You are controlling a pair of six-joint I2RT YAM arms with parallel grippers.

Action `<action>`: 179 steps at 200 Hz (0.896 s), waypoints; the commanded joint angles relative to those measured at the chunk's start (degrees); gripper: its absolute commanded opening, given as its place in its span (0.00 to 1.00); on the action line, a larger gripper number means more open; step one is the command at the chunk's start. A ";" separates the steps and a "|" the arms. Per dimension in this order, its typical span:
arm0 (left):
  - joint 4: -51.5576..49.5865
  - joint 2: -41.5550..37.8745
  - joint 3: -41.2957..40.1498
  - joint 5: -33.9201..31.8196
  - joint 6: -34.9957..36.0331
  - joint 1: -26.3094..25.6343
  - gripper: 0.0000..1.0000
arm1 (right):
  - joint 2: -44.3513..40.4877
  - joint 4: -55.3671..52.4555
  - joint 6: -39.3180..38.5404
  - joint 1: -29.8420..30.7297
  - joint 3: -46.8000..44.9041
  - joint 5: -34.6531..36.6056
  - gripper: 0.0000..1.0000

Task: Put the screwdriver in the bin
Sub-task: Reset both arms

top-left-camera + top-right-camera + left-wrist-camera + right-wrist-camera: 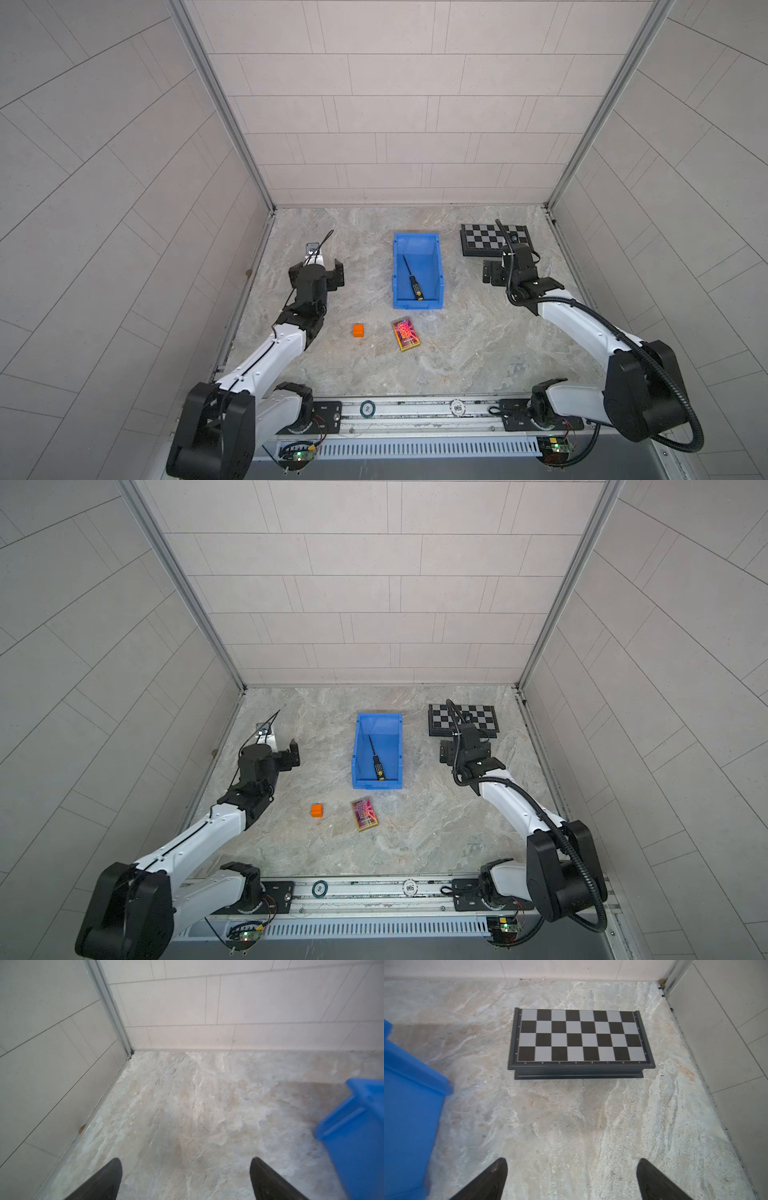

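Screwdriver (412,277) lies inside the blue bin (417,305), tip toward eleven o'clock, handle toward five. Left gripper (186,1167) sits off the bin's nine, right gripper (572,1167) off its three, both spread wide and empty.

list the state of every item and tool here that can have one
bin, upright, holds the screwdriver
screwdriver, lying flat on the bin floor, not held
left tool, open, empty
right tool, open, empty
chessboard, folded shut, lying flat
orange cube, loose, apart from the bin
colourful pack, lying flat, apart from the bin
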 commanded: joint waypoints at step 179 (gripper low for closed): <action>33.19 21.07 -5.39 5.10 2.64 6.76 1.00 | 17.14 61.18 -13.51 -5.07 -22.01 7.79 0.99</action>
